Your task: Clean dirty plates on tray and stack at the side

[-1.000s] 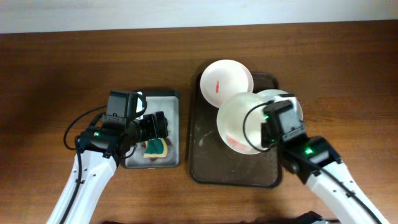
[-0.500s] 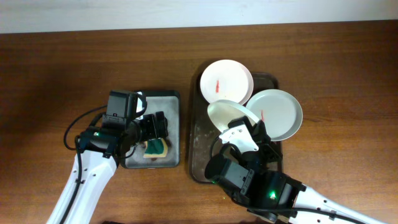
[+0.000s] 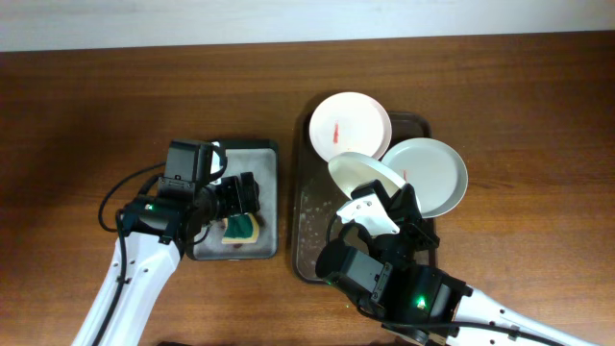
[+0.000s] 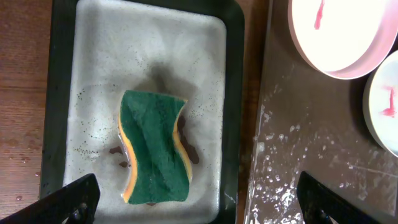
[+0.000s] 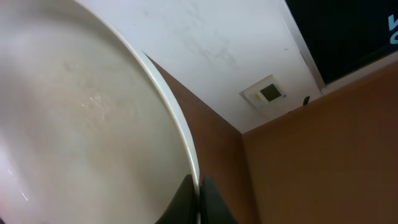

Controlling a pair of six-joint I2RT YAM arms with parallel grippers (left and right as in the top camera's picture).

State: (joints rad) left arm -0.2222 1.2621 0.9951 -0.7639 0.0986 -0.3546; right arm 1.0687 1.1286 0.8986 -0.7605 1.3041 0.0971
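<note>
My right gripper is shut on the rim of a white plate and holds it tilted on edge above the dark brown tray. In the right wrist view the plate fills the left side, its rim pinched in my gripper. A second plate with a red smear rests on the tray's far rim. A third plate lies at the tray's right side. My left gripper is open above a green and yellow sponge.
The sponge lies in a small grey metal tray with a black rim, left of the brown tray. The brown tray's floor is wet with droplets. My right arm is raised high and hides the tray's near right part.
My right arm has swung up and toward the front, lifting the plate and tipping it onto its edge. The left arm and sponge have not moved.
</note>
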